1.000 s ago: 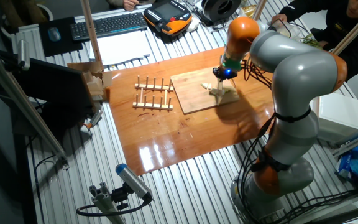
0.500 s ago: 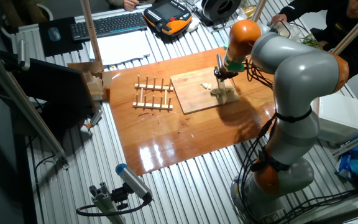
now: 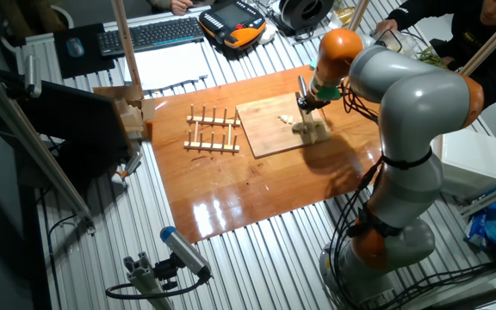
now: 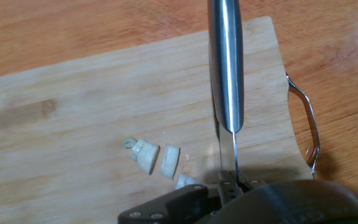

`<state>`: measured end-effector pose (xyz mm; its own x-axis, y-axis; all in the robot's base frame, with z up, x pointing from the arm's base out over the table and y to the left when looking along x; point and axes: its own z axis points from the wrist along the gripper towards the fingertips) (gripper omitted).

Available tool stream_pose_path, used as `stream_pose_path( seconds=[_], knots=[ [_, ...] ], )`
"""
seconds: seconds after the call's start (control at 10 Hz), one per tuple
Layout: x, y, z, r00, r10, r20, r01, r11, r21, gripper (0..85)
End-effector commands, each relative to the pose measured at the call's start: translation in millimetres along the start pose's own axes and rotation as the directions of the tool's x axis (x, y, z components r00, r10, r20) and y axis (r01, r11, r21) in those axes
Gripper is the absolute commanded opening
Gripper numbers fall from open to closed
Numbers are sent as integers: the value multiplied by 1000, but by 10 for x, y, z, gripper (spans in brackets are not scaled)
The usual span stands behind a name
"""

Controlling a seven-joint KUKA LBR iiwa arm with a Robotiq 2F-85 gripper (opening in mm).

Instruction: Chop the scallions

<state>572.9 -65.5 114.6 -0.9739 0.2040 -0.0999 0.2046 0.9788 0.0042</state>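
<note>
Cutting board — wooden, on the table. Scallions: short cream pieces near its middle, just left of the knife. Gripper over the board's right end — jaws clamped on the knife.

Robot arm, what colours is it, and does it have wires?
The arm has fat, rounded silver-grey sections with orange rings at its joints. Black cables hang beside its base. The gripper is small and dark under an orange wrist.
</note>
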Motion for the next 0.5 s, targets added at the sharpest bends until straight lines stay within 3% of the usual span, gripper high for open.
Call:
stream_pose_path(
  seconds=[0.0, 0.4],
  knots=[
    [1, 2, 3, 1000, 0, 0, 0, 1000, -1, 0],
    [11, -6, 40, 1000, -17, -2, 17, 1000, -7, 0]
  ],
)
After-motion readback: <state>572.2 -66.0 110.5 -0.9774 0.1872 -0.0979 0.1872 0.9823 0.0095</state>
